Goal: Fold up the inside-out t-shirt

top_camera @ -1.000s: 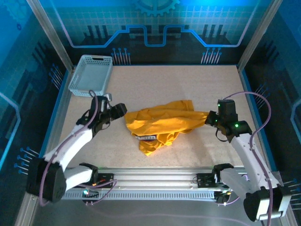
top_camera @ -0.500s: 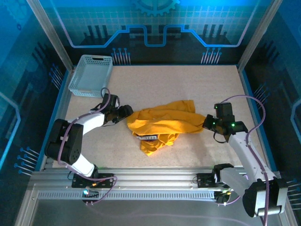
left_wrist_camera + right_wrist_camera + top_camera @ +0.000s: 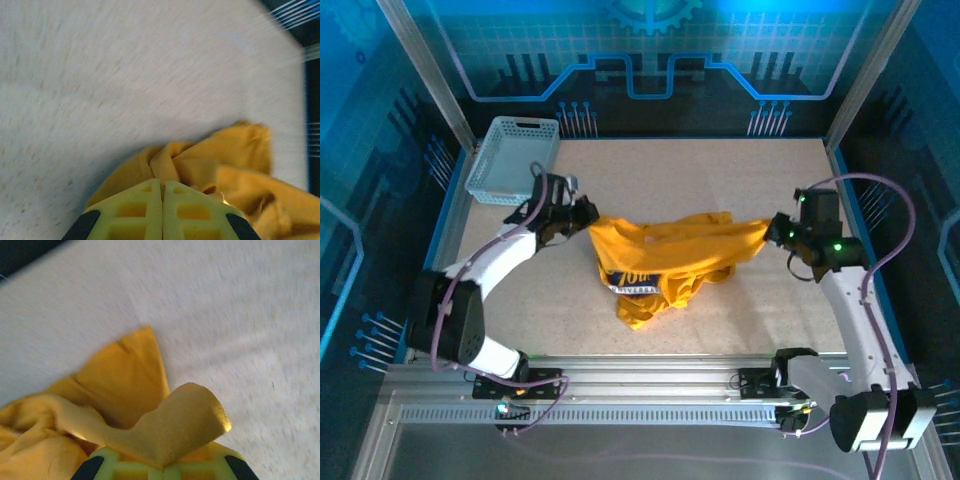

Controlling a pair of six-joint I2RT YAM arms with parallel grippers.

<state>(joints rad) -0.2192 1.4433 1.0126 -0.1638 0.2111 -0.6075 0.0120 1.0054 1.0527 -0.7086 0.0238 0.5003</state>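
White lettering (image 3: 628,281) on the yellow t-shirt (image 3: 670,255) is partly readable.

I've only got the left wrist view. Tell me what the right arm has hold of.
Observer: The right gripper is shut on the right end of the t-shirt. In the right wrist view, a flap of cloth curls up out of its fingers.
Operator: Say how the shirt lies between the arms.
Observer: From above, its far edge is strung between the left gripper and the right one, and its middle is bunched and sags toward the near edge.
Operator: Report which side faces up.
Observer: A white-and-dark printed graphic shows on the near fold. The rest is plain yellow.
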